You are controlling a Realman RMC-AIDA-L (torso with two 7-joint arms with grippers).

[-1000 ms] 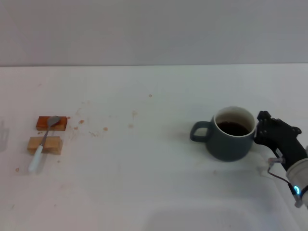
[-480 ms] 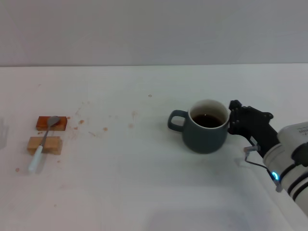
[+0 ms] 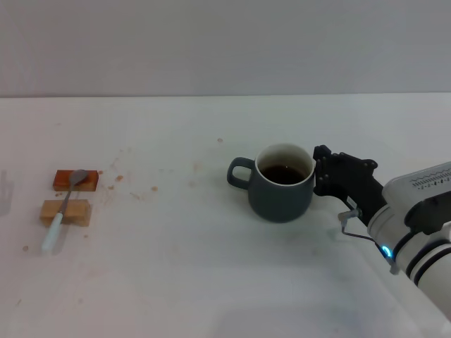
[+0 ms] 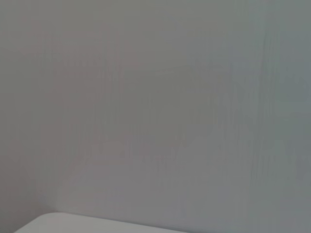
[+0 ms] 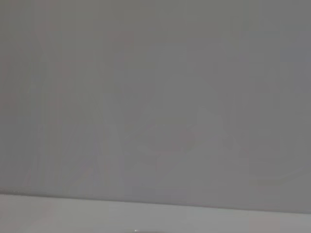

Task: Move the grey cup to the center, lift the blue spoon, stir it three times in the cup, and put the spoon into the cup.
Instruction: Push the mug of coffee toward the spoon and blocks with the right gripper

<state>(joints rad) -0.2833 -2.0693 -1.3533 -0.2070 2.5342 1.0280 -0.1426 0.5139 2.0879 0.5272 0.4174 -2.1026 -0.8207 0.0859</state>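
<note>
The grey cup [image 3: 280,189] stands upright near the middle of the table in the head view. Its handle points left and dark liquid fills it. My right gripper [image 3: 319,173] is at the cup's right wall, its black fingers [image 3: 331,176] closed against that side. The blue spoon [image 3: 62,215] lies at the far left. Its metal bowl rests on an orange block [image 3: 84,184] and its pale handle crosses a tan block [image 3: 79,211]. The left gripper is out of view. Both wrist views show only a plain wall and a strip of table.
The white table [image 3: 176,267] carries small brown stains [image 3: 134,191] between the blocks and the cup. My right arm's white body [image 3: 416,225] fills the lower right corner. A grey wall runs behind the table's far edge.
The right gripper and the grey cup have travelled together to the left and slightly away from me, from the right side toward the table's middle. The spoon and blocks have not moved.
</note>
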